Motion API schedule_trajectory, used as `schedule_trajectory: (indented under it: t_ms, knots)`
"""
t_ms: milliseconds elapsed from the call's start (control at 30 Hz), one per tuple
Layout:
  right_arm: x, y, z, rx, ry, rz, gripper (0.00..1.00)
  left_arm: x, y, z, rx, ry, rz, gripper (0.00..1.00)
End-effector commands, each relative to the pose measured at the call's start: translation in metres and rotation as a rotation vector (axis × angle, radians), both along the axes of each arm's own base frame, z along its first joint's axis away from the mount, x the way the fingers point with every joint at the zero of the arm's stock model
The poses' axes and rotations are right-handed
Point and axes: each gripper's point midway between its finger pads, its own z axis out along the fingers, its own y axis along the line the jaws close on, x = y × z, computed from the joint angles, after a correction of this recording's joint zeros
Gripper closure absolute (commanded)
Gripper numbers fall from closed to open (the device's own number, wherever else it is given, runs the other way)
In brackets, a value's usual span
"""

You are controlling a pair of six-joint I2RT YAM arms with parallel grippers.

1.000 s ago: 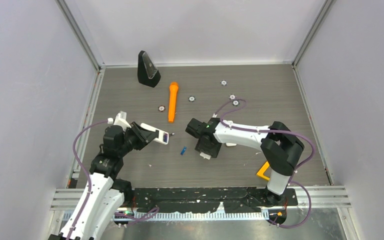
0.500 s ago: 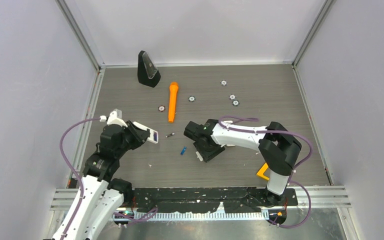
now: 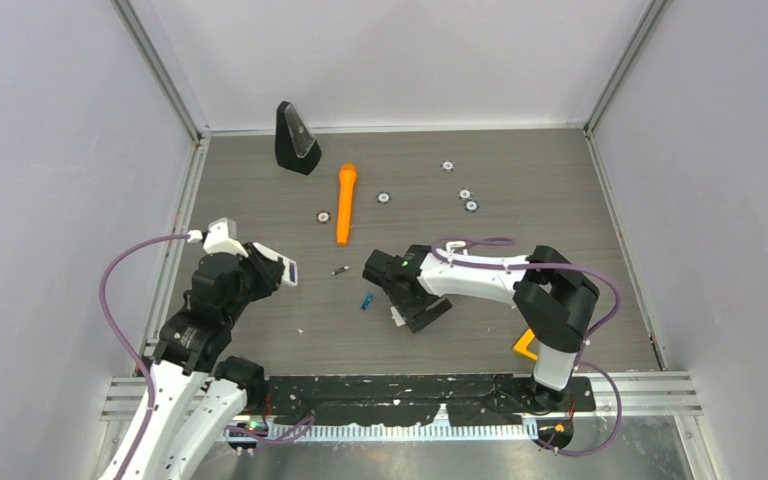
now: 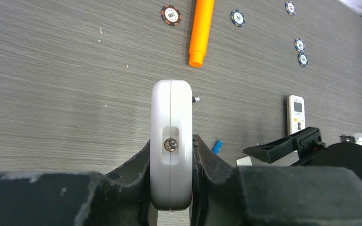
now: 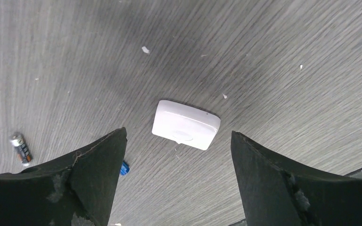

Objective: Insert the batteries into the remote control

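the remote control sits edge-up in the left gripper, at the table's left. right of it lie the far battery and, closer in, the near battery. further right a cover lies flat between the right gripper's spread fingers, touching neither.

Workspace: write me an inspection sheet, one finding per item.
Surface: grey wood-grain tabletop, white specks.
Job's things: white plastic remote control held edge-on in the left tool; small blue cylindrical battery and dark grey cylindrical battery loose on the table; white rounded-rectangle plastic cover lying flat.
Clutter: orange plastic marker, five round poker chips, black wedge-shaped stand, second small white remote with a screen, yellow piece beside the right arm.
Tools: left shut on the remote control; right tool open, fingers either side of the cover, not touching.
Cables: purple cables looped along both arms.
Surroundings: pale walls on three sides.
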Motion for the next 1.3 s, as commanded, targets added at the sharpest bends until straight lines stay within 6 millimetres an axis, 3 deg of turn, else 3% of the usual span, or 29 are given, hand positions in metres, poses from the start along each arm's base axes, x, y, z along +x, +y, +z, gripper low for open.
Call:
schedule_trajectory:
  t_ms: [0,33,167,200,233,267,300,333,400,467,567,800,933,1067,1267]
  knots:
    - [0.016,-0.022,0.039,-0.054,-0.153,0.092,0.12,0.005,0.003,0.024,0.017,-0.087,0.002,1.0]
    - [0.013,-0.033,0.042,-0.079,-0.167,0.153,0.11,0.005,0.002,0.026,0.014,-0.092,-0.006,1.0]
    - [0.041,-0.053,0.06,-0.157,-0.331,0.522,0.11,0.004,-0.015,0.031,-0.036,-0.109,-0.089,1.0]
    - [0.055,-0.045,0.067,-0.169,-0.396,0.709,0.11,0.004,-0.019,0.033,-0.051,-0.111,-0.1,1.0]
    - [0.06,-0.053,0.067,-0.179,-0.409,0.795,0.12,0.004,-0.022,0.034,-0.071,-0.109,-0.11,1.0]
    - [0.06,-0.048,0.069,-0.184,-0.422,0.988,0.12,0.003,-0.026,0.036,-0.09,-0.11,-0.122,1.0]
    - [0.063,-0.05,0.07,-0.188,-0.418,1.072,0.13,0.004,-0.028,0.038,-0.106,-0.115,-0.129,1.0]
    - [0.059,-0.046,0.07,-0.201,-0.403,1.262,0.14,0.005,-0.03,0.038,-0.119,-0.114,-0.125,1.0]
    - [0.055,-0.05,0.068,-0.249,-0.356,1.474,0.15,0.007,-0.031,0.038,-0.141,-0.111,-0.113,1.0]
    - [0.051,-0.049,0.064,-0.257,-0.337,1.628,0.18,0.008,-0.034,0.036,-0.167,-0.101,-0.115,1.0]
    - [0.038,-0.032,0.059,-0.192,-0.393,1.864,0.21,0.01,-0.039,0.034,-0.202,-0.081,-0.125,1.0]
    - [0.016,-0.019,0.043,-0.212,-0.481,2.175,0.18,0.019,-0.046,0.028,-0.346,-0.038,-0.137,1.0]
    - [0.012,-0.005,0.05,-0.22,-0.638,2.313,0.11,0.025,-0.045,0.016,-0.378,0.004,-0.136,1.0]
    - [0.005,-0.002,0.04,-0.245,-0.635,2.473,0.09,0.03,-0.044,0.01,-0.4,0.031,-0.136,1.0]
    - [0.011,0.007,0.029,-0.273,-0.65,2.54,0.1,0.037,-0.041,0.005,-0.408,0.039,-0.124,1.0]
